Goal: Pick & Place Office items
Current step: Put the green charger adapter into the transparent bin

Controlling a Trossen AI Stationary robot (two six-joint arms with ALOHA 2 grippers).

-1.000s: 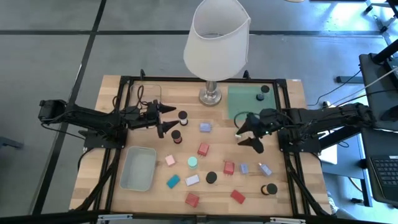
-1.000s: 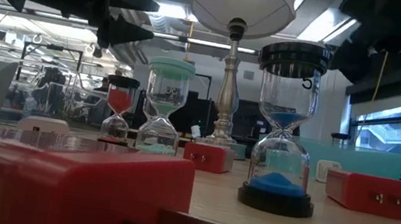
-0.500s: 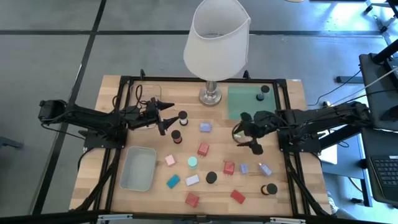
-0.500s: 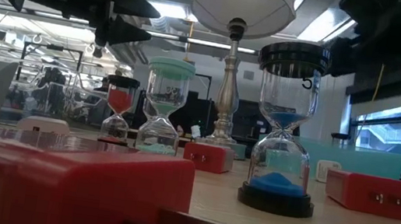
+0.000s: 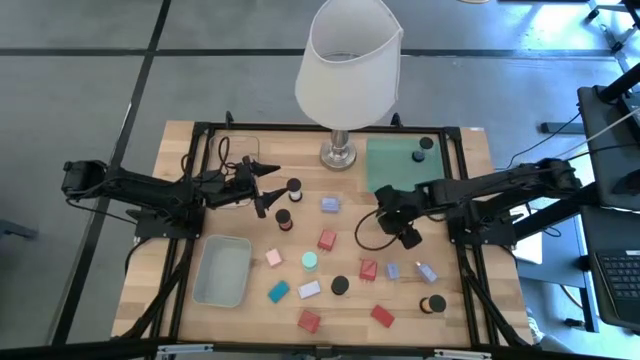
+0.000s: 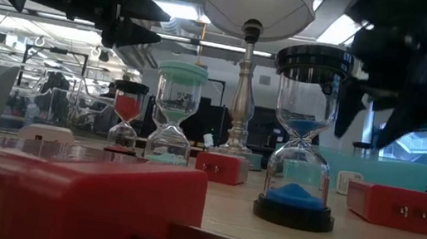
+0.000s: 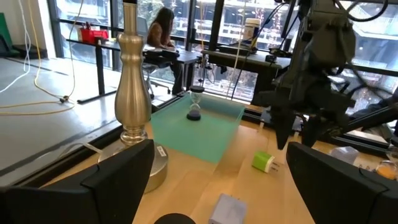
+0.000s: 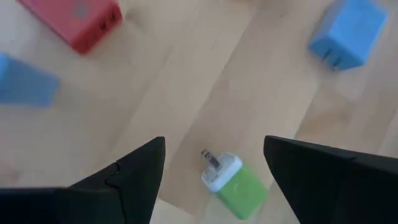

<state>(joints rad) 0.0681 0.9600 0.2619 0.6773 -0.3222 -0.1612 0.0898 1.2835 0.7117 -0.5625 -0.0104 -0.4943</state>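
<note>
With my right gripper point(image 8: 211, 171) half open above a green plug point(image 8: 235, 184) and my left gripper point(image 5: 268, 187) wide and empty, most items still lie scattered on the table point(image 5: 470, 310).

Pale matt wood table point(image 5: 460, 300), glossy red plastic charger point(image 6: 61, 194), clear glass hourglass point(image 6: 304, 132), polished metal lamp stem point(image 7: 134, 81), matt green mat point(image 5: 392, 160).

White-shaded lamp point(image 5: 349, 70) on wooden table point(image 5: 180, 260), green mat point(image 5: 395, 165), grey-blue bin point(image 5: 222, 271), clear tray point(image 5: 232, 153)
</note>
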